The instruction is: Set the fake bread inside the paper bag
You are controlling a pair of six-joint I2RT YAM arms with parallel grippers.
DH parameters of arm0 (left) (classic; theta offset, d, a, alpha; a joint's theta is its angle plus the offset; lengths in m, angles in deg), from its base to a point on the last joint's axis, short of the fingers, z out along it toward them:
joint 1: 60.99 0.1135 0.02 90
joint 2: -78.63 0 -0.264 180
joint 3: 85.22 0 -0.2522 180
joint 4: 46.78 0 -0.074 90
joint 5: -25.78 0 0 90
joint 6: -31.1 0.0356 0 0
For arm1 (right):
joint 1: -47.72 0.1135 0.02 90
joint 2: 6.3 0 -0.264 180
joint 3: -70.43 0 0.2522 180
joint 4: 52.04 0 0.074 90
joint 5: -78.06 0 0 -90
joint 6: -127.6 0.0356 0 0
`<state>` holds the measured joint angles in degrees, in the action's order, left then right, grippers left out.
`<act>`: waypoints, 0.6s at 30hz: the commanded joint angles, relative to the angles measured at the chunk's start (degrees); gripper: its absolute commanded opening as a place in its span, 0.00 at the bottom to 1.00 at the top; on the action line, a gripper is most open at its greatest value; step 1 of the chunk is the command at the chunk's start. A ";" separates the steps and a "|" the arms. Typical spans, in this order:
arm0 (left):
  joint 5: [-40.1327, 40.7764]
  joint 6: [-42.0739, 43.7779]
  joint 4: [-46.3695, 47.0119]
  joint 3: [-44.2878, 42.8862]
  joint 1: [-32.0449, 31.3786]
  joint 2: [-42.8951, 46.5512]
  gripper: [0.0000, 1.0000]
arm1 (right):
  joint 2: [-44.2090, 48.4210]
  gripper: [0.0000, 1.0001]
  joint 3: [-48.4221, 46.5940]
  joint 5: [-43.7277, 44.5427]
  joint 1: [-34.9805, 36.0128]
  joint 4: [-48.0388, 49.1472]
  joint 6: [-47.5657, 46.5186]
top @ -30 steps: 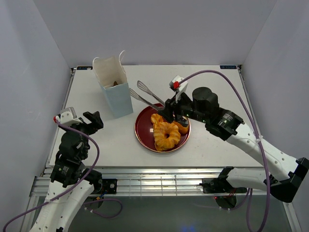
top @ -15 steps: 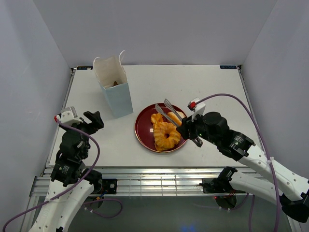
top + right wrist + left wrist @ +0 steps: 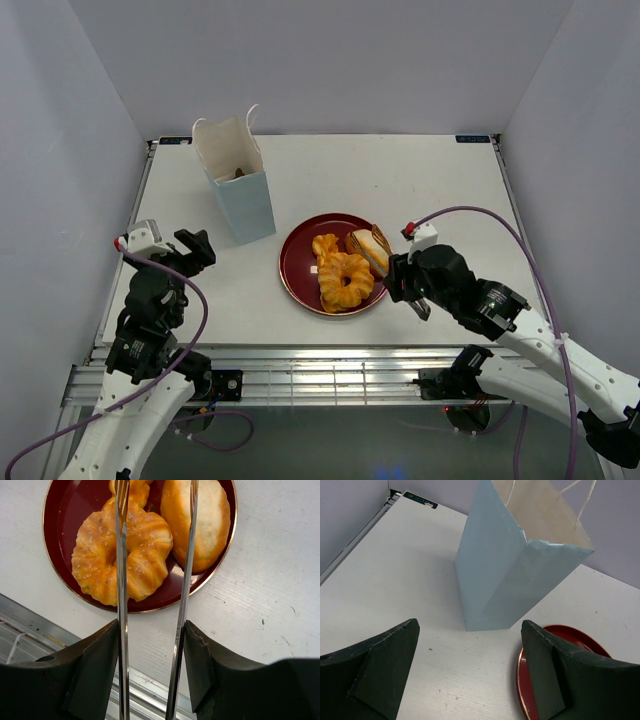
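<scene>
The pale blue paper bag (image 3: 240,195) stands open at the back left, with a dark brown piece (image 3: 240,173) inside it; it stands in the upper middle of the left wrist view (image 3: 495,580). On the dark red plate (image 3: 300,280) lie a golden twisted ring (image 3: 345,282), a bun (image 3: 372,246) and a smaller pastry (image 3: 325,245). My right gripper (image 3: 400,280) is shut on the silver tongs (image 3: 121,580). The tongs' arms stand apart and reach over the twisted ring (image 3: 145,545) and the bun (image 3: 207,525). My left gripper (image 3: 192,250) is open and empty, left of the plate.
The plate's rim (image 3: 582,639) shows beside the left gripper's right finger (image 3: 560,675). The table's near edge with its metal rail (image 3: 30,625) lies just below the plate. White walls close the table in at the back and both sides.
My right arm has drawn back from near the bag toward the near right, and the tongs now point over the bread on the plate. The left arm has not moved.
</scene>
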<state>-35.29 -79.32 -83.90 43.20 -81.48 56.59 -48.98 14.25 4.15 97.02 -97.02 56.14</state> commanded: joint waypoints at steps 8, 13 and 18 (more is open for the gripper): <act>-0.19 0.21 0.24 0.47 -0.25 0.07 0.93 | 1.89 0.64 -2.15 2.88 -0.26 -9.20 4.13; -0.28 0.12 0.24 0.47 -0.25 0.60 0.93 | 2.07 0.65 -1.44 4.12 -0.26 -9.12 4.22; -0.63 0.21 0.24 0.47 -0.25 0.77 0.93 | -1.35 0.64 -3.02 6.13 -0.34 -8.07 2.99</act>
<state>-35.34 -79.32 -83.90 43.20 -81.48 56.74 -48.65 14.01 7.34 96.84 -106.40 59.64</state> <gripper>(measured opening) 0.931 0.642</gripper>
